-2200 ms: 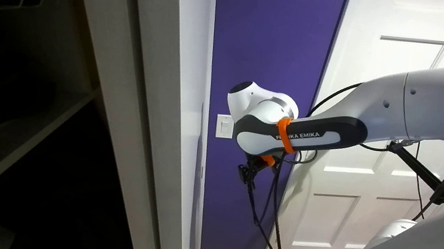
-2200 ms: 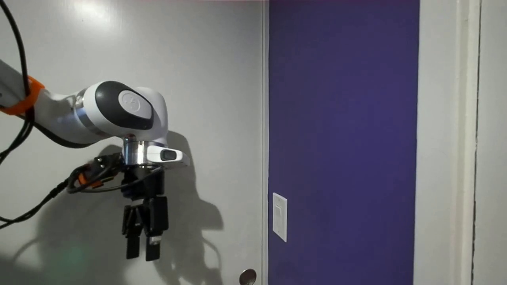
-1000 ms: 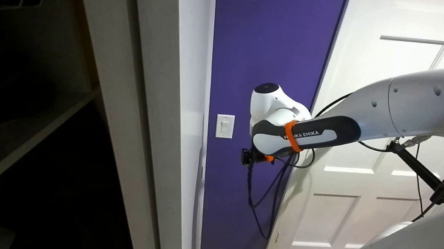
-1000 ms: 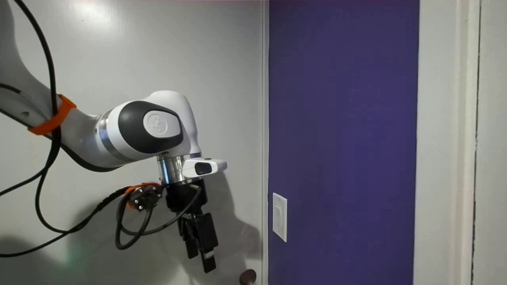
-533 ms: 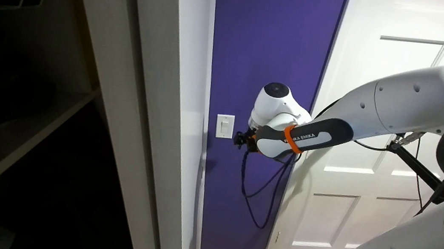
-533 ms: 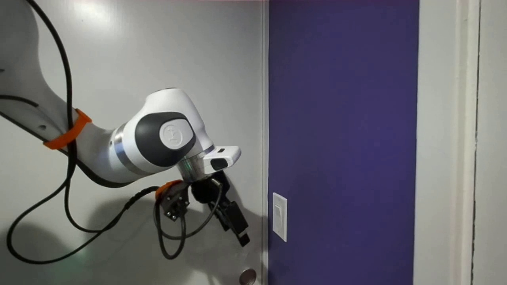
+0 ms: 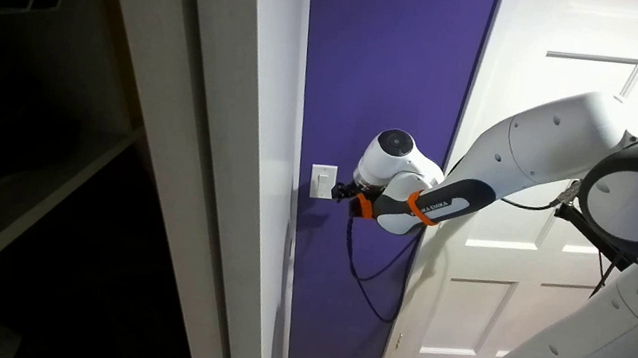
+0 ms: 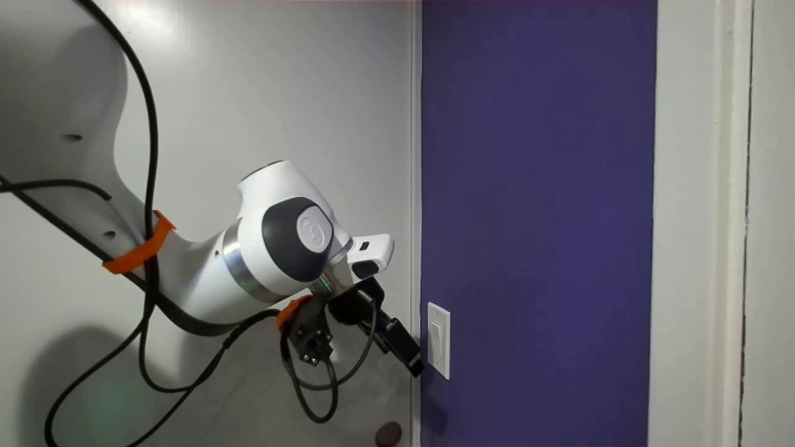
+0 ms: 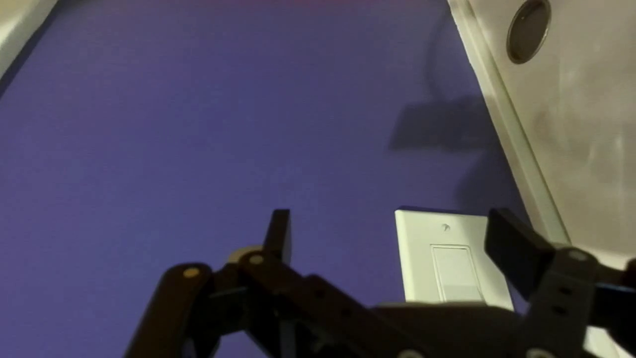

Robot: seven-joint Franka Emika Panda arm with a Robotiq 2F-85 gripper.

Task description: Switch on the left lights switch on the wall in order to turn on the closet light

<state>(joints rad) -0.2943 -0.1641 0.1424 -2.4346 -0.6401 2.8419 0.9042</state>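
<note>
The left lights switch (image 7: 323,182) is a small white plate on the purple wall (image 7: 398,48), beside the white trim. In an exterior view its plate (image 8: 438,341) shows one rocker; only one rocker (image 9: 454,268) shows in the wrist view, its lower part hidden by my gripper. My gripper (image 8: 417,367) is tilted down toward the wall, its tips just short of the plate's lower edge in that view; I cannot tell if they touch. In the wrist view my gripper (image 9: 390,219) is open and empty, one finger overlapping the plate's right side. The closet (image 7: 49,168) is dark.
A white panelled door (image 7: 491,319) stands to the right of the purple wall. A white sliding-door-like panel (image 8: 348,93) with a round dark pull (image 8: 389,434) meets the wall beside the switch. Loose black cables (image 8: 332,397) hang below my wrist.
My arm has moved toward the wall and the switch. My gripper has turned from pointing straight down to slanting toward the wall. The closet stays dark.
</note>
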